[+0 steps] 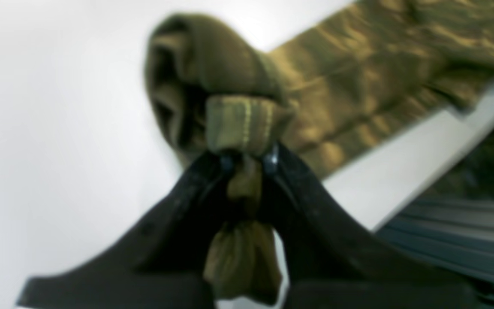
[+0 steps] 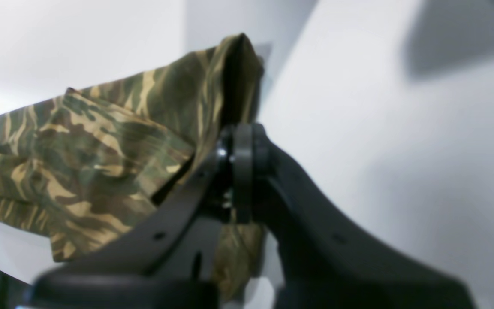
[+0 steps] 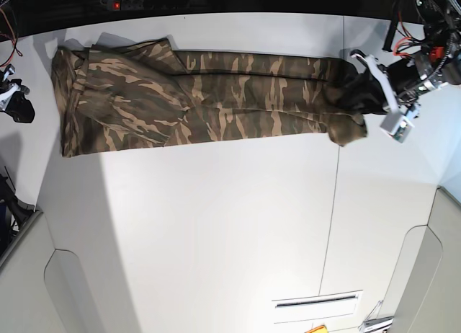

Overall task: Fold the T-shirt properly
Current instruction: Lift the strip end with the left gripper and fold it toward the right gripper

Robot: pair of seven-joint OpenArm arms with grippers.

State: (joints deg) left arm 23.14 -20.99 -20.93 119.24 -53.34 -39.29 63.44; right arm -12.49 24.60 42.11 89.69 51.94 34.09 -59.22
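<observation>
Pinching the T-shirt point(image 3: 252, 95) at one end with the left fingers point(image 1: 247, 161). Lying just beside the closed, empty right fingers point(image 2: 243, 141), near the counter's point(image 3: 230, 225) far edge.

Our left gripper point(image 1: 247, 156) is pinched nearly closed, tips close together. Our left arm point(image 3: 414, 73) reaches in and points inward. Our right gripper point(image 2: 242, 137) is shut, and our right arm point(image 3: 13, 95) waits out at its own side.
</observation>
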